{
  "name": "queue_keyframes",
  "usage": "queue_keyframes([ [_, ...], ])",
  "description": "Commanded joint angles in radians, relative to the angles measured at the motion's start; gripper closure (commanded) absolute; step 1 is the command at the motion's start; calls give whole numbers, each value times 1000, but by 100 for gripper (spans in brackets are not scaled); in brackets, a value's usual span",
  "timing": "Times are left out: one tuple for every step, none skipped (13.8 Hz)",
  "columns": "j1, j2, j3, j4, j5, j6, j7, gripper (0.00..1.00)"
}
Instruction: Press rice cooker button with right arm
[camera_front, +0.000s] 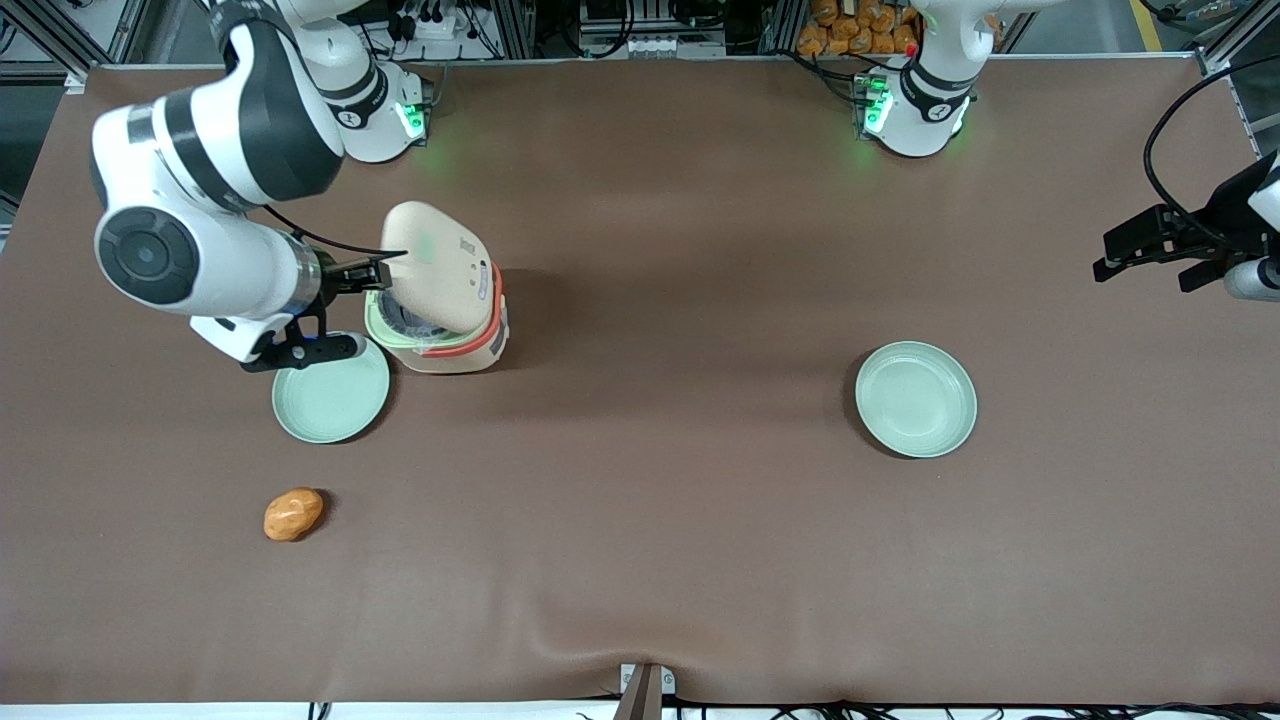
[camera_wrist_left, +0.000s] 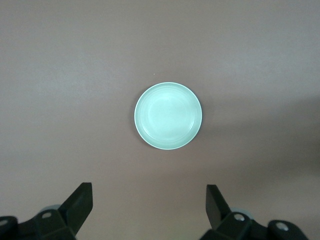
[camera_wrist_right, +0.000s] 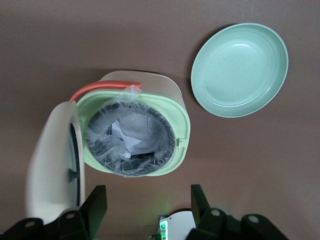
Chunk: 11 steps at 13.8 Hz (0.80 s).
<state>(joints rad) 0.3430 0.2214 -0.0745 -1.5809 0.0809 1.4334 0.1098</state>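
Observation:
The rice cooker (camera_front: 455, 340) stands toward the working arm's end of the table with its cream lid (camera_front: 440, 265) swung up and open. The small pale-green button (camera_front: 428, 247) shows on the lid's outer face. The right wrist view looks down into the cooker: pale-green rim (camera_wrist_right: 182, 125), dark inner pot lined with crumpled clear plastic (camera_wrist_right: 131, 137), orange band (camera_wrist_right: 95, 87) and raised lid (camera_wrist_right: 50, 160). The right arm (camera_front: 200, 240) reaches in beside the cooker. My gripper (camera_front: 372, 270) is at the lid's edge; its fingers stand wide apart and empty (camera_wrist_right: 148, 205).
A pale-green plate (camera_front: 331, 393) lies beside the cooker, nearer the front camera, partly under the arm; it also shows in the right wrist view (camera_wrist_right: 240, 70). A second plate (camera_front: 916, 399) lies toward the parked arm's end (camera_wrist_left: 168, 116). An orange-brown lump (camera_front: 293, 514) lies nearer the front edge.

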Motion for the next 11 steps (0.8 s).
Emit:
queue_keyframes([
  [4, -14, 2, 44, 14, -27, 10, 14],
  [4, -20, 5, 54, 14, -27, 10, 10],
  [2, -26, 6, 65, 14, -25, 11, 1],
  [2, -33, 6, 76, 7, -24, 13, 0],
  [-1, -40, 4, 90, -1, -22, 13, 0],
  [-8, -48, 4, 113, -6, -24, 10, 0],
  [-18, -54, 5, 133, -10, -25, 10, 0],
  [-33, -66, 6, 146, -12, -24, 10, 0],
  [-53, -74, 7, 160, -12, -24, 1, 0],
  [-74, -94, 9, 173, -3, -25, -5, 0],
  [-100, -108, 19, 179, -7, -27, -7, 0],
])
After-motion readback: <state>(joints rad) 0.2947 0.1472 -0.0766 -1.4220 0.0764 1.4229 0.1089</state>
